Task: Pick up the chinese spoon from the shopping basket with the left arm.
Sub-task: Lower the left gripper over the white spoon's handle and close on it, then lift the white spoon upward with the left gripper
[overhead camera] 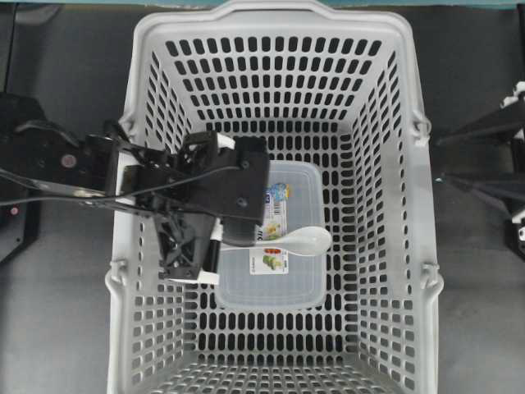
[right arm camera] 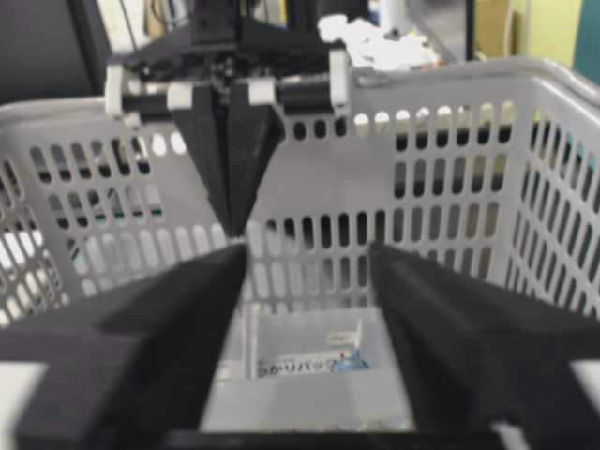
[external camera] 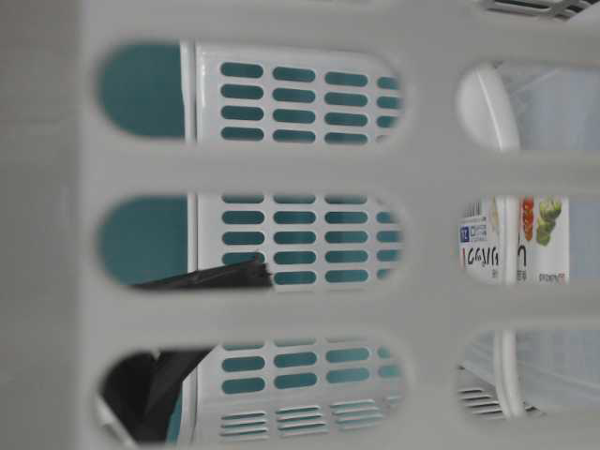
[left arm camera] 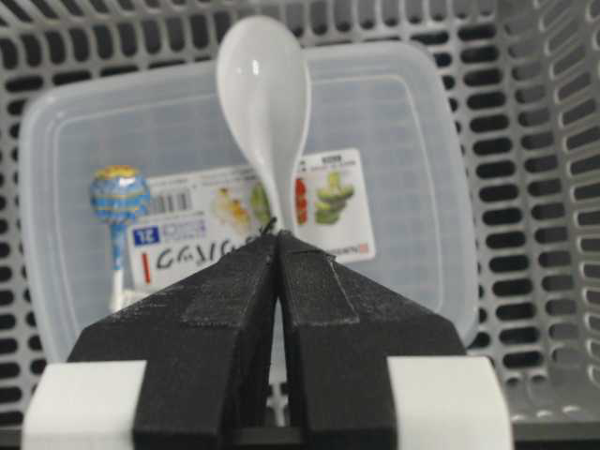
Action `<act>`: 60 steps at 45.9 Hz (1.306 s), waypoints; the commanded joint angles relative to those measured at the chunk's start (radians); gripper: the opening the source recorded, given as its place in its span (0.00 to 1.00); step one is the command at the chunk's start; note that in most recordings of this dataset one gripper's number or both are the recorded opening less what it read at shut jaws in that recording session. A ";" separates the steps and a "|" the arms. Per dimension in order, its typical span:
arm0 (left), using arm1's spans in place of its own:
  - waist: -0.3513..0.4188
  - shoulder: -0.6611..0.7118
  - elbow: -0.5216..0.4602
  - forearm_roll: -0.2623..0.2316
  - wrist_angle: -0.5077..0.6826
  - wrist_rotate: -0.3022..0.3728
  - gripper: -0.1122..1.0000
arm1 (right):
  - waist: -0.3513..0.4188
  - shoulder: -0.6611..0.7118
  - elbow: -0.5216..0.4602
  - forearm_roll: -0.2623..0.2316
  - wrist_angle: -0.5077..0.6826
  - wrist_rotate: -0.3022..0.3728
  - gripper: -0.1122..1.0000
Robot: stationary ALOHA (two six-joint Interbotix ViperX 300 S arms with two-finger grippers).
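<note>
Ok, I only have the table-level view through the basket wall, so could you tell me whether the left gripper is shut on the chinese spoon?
Observer: No. In the left wrist view the left gripper is shut on nothing, above the handle of the chinese spoon.
Operator: Thank you. Which way does the spoon's bowl point?
Observer: Seen from overhead, it points toward the right-hand wall of the shopping basket, above the clear food box.
Operator: And the right gripper, please?
Observer: Its own wrist view shows the right gripper open, outside the basket.
</note>
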 commanded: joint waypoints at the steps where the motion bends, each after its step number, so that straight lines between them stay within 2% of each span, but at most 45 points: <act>1: -0.002 0.014 -0.029 0.003 0.005 -0.002 0.18 | -0.002 0.006 -0.011 0.003 -0.005 -0.002 0.65; 4: -0.002 0.043 -0.040 0.005 0.020 -0.006 0.35 | -0.002 0.005 -0.009 0.003 -0.003 -0.002 0.72; 11: -0.003 0.115 -0.067 0.005 0.067 -0.002 0.75 | -0.012 0.006 -0.011 0.003 -0.005 -0.003 0.72; 14: -0.006 0.155 -0.083 0.003 0.083 0.000 0.87 | -0.015 0.006 -0.011 0.003 -0.009 -0.003 0.72; 17: -0.006 0.186 -0.091 0.005 0.087 -0.002 0.91 | -0.017 0.006 -0.011 0.003 -0.009 -0.005 0.72; 22: -0.008 0.233 -0.100 0.003 0.089 -0.003 0.88 | -0.017 0.006 -0.011 0.003 -0.009 -0.003 0.72; 29: -0.014 0.268 -0.109 0.003 0.089 -0.011 0.88 | -0.017 0.003 -0.011 0.003 -0.014 -0.002 0.72; 42: -0.006 0.296 -0.109 0.003 0.067 -0.107 0.84 | -0.017 0.003 -0.011 0.003 -0.026 -0.008 0.72; 44: -0.008 0.298 -0.109 0.003 0.064 -0.117 0.80 | -0.017 0.005 -0.009 0.003 -0.026 -0.008 0.72; 48: -0.014 0.296 -0.106 0.005 0.060 -0.126 0.63 | -0.017 0.003 -0.008 0.003 -0.026 -0.008 0.72; 53: -0.017 0.295 -0.103 0.003 0.066 -0.118 0.33 | -0.017 0.003 -0.008 0.003 -0.026 -0.008 0.72; 55: -0.017 0.295 -0.106 0.005 0.069 -0.118 0.23 | -0.017 0.003 -0.008 0.003 -0.026 -0.008 0.72; 56: -0.017 0.293 -0.110 0.003 0.071 -0.118 0.21 | -0.017 0.003 -0.008 0.003 -0.026 -0.008 0.72; 60: -0.015 0.278 -0.123 0.005 0.075 -0.118 0.22 | -0.017 0.003 -0.009 0.003 -0.026 -0.008 0.72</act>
